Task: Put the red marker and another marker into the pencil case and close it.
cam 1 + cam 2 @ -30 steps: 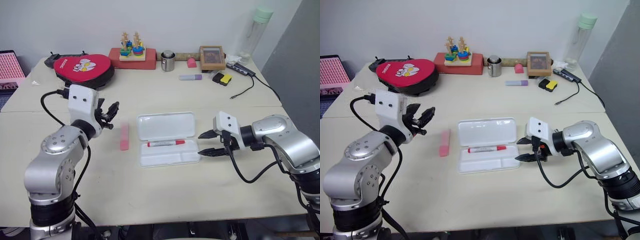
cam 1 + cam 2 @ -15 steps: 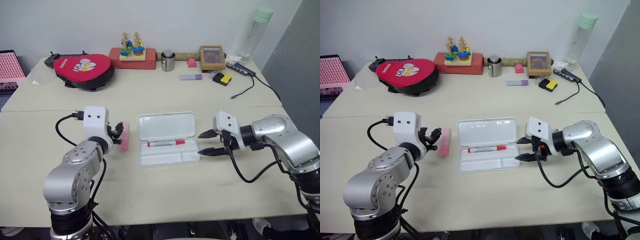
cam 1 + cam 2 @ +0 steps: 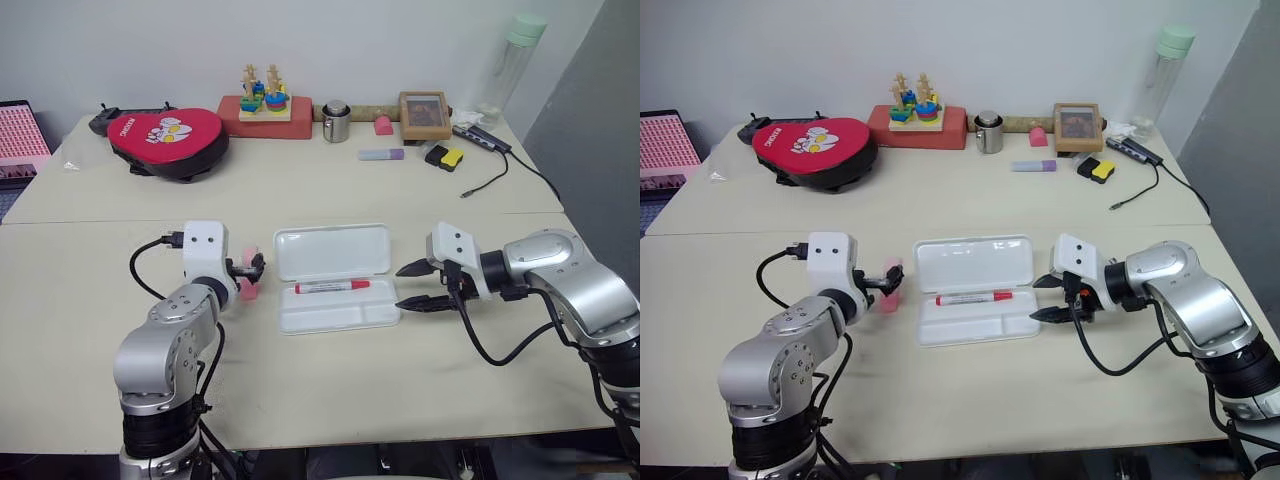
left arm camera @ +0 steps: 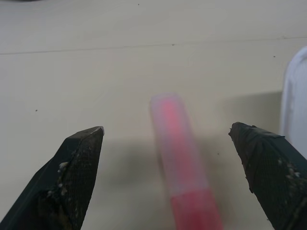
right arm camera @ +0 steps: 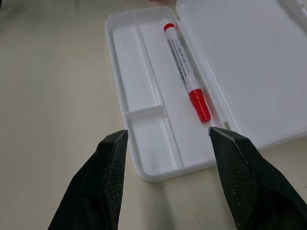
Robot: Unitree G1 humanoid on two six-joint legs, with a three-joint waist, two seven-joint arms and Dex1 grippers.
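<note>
The white pencil case (image 3: pixel 300 318) lies open at the table's middle, lid (image 3: pixel 332 250) folded back flat. The red marker (image 3: pixel 332 287) rests in its tray, also seen as the red marker (image 5: pixel 184 72) beside the tray's divider. Left of the case, the pink highlighter (image 3: pixel 246 291) lies on the table. My left gripper (image 3: pixel 250 272) is low over it, open, one finger on each side of the highlighter (image 4: pixel 184 191) and apart from it. My right gripper (image 3: pixel 412 285) hovers open just right of the case, holding nothing.
Along the back stand a red pouch (image 3: pixel 167 140), a ring-stacker toy (image 3: pixel 265 100), a metal cup (image 3: pixel 336 122), a purple-and-white highlighter (image 3: pixel 381 154), a picture frame (image 3: pixel 424 115) and a bottle (image 3: pixel 510 65). A cable (image 3: pixel 490 170) trails at the back right.
My left gripper has come down and in toward the case, onto the pink highlighter, and its fingers have spread wider. The right arm has not moved.
</note>
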